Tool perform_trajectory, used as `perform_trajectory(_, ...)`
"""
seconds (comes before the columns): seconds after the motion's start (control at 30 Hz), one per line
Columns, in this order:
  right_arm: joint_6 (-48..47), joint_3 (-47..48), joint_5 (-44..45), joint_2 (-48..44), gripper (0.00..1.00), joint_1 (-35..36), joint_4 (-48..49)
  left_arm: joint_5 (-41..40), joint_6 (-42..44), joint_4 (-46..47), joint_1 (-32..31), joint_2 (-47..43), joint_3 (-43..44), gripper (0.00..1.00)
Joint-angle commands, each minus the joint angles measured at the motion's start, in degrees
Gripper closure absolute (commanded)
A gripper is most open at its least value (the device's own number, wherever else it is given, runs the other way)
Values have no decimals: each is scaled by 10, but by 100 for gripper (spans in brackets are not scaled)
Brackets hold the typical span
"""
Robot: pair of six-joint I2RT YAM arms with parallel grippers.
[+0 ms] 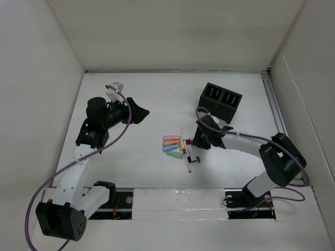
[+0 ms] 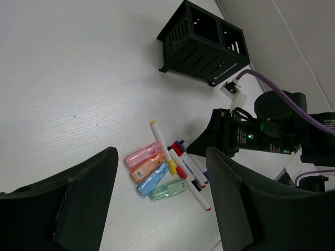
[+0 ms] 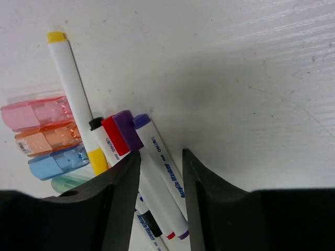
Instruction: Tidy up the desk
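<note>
On the white desk (image 1: 157, 99) a bunch of markers (image 1: 187, 151) lies beside several pastel highlighters (image 1: 171, 146). My right gripper (image 1: 198, 142) is down at the markers' right side. In the right wrist view its jaws (image 3: 161, 154) are open and straddle a purple-capped white marker (image 3: 165, 167), with a gap left on the right side. Red, black and yellow capped markers lie just left of it. My left gripper (image 1: 140, 112) hovers open and empty above the left half of the desk, looking toward the pile (image 2: 167, 172).
A black two-compartment organizer box (image 1: 220, 101) stands behind the right gripper, also seen at the top of the left wrist view (image 2: 201, 42). White walls close in the left, back and right. A metal rail runs along the front edge (image 1: 172, 191).
</note>
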Motion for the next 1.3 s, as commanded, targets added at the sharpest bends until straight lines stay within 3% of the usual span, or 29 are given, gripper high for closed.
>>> perform_trajectory(0.0,0,24,54,18,55,11,-36,6,8,13,4,-16,7,36)
perform_trajectory(0.27,-16,73,135,67,55,23,-79,3,9,12,-3,-19,11,36)
perform_trajectory(0.53,-17,98,143,123,62,62,-99,-2,10,10,-3,-20,12,36)
perform_trajectory(0.73,4,94,161,128,58,89,-123,-3,9,12,-3,-21,11,36)
perform_trajectory(1.13,24,74,148,108,63,120,-163,4,7,17,-3,-19,8,36)
perform_trajectory(1.23,25,66,139,104,68,125,-163,8,6,19,-3,-21,6,36)
perform_trajectory(1.27,27,66,141,104,74,125,-164,8,6,19,-3,-21,6,36)
